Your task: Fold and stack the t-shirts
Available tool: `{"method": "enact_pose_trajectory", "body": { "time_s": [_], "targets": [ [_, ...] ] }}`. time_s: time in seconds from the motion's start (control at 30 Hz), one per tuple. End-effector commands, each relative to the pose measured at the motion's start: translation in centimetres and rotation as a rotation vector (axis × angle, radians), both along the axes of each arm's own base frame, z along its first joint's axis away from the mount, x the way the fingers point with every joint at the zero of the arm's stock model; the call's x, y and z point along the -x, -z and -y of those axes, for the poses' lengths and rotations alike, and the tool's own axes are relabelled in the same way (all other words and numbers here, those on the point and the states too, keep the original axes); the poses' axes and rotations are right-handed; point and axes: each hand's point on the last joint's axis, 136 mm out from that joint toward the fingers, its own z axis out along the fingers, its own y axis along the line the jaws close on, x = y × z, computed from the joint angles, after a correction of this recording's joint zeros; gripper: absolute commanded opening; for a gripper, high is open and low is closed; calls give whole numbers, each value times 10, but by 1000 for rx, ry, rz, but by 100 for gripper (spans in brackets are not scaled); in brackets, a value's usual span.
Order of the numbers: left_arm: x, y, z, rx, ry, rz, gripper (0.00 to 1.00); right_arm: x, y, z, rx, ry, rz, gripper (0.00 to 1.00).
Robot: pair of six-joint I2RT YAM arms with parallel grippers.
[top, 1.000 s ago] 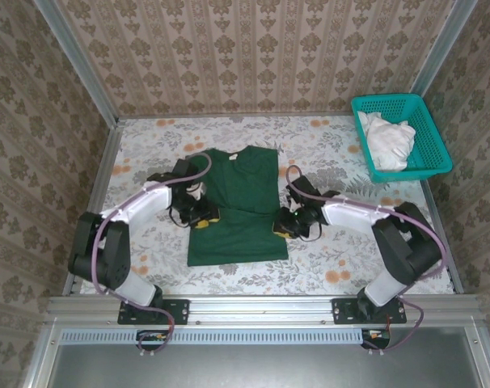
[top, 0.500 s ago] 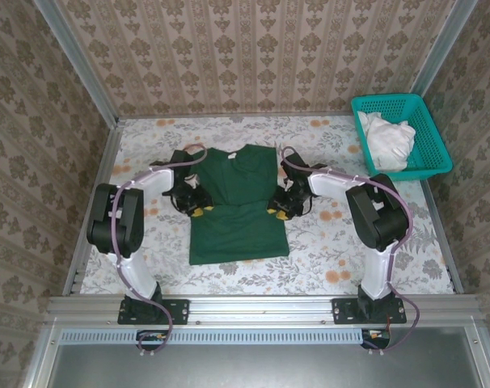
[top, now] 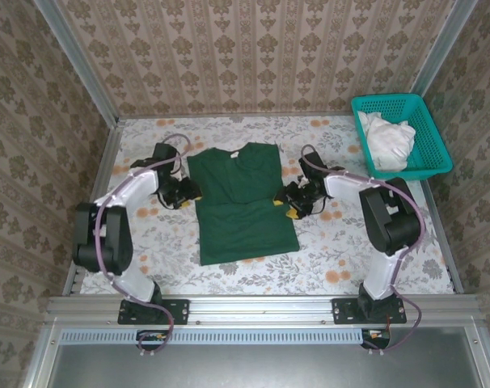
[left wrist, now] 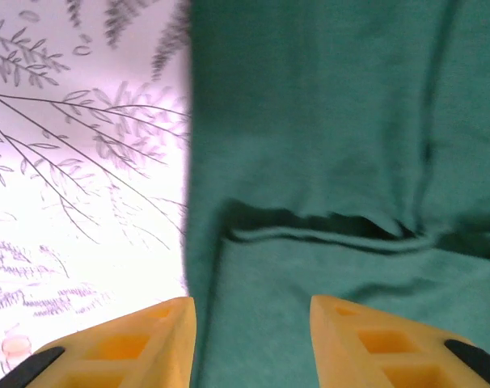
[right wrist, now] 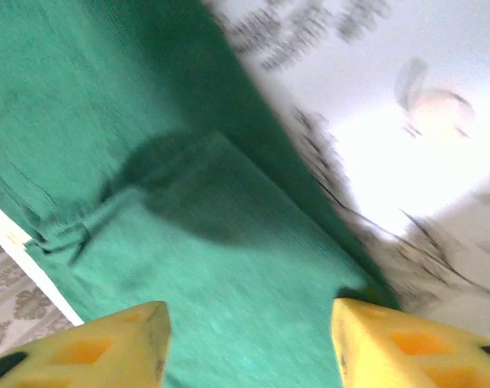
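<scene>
Both my left jaws and right jaws gape empty at opposite edges of the plain dark green cotton t-shirt (top: pixel 245 212); pinching matching edges evenly should square the fold.

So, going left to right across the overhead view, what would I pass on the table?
Left gripper → green t-shirt → right gripper → teal basket holding white cloth.
</scene>
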Motion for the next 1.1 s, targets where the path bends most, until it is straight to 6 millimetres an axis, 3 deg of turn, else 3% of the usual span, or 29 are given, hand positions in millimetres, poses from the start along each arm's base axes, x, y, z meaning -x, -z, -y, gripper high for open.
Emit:
{"method": "enact_pose_trajectory", "body": {
  "time_s": [0.0, 0.1, 0.2, 0.4, 0.5, 0.6, 0.73, 0.97, 1.07],
  "targets": [
    [22, -32, 33, 84, 126, 37, 41, 14, -25, 3, 7, -21, 91, 39],
    [51, -40, 80, 218, 255, 12, 31, 44, -32, -11, -43, -115, 92, 24],
    [85, -36, 126, 367, 374, -44, 21, 78, -27, -25, -65, -221, 50, 17],
    [136, 4, 185, 381, 535, -161, 17, 121, -8, -47, -59, -396, 7, 14],
    [152, 32, 196, 294, 565, -201, 14, 132, 1, -47, -31, -453, -8, 14],
    [163, 61, 184, 156, 550, -220, 9, 141, 14, -36, 27, -497, -25, 15],
    [173, 87, 143, -4, 468, -219, 8, 146, 33, -15, 132, -549, -28, 15],
    [188, 101, 72, -185, 359, -185, 10, 157, 54, 17, 163, -491, -96, 16],
    [190, 101, 47, -205, 278, -172, 18, 159, 58, 23, 154, -463, -110, 17]
  ]
}}
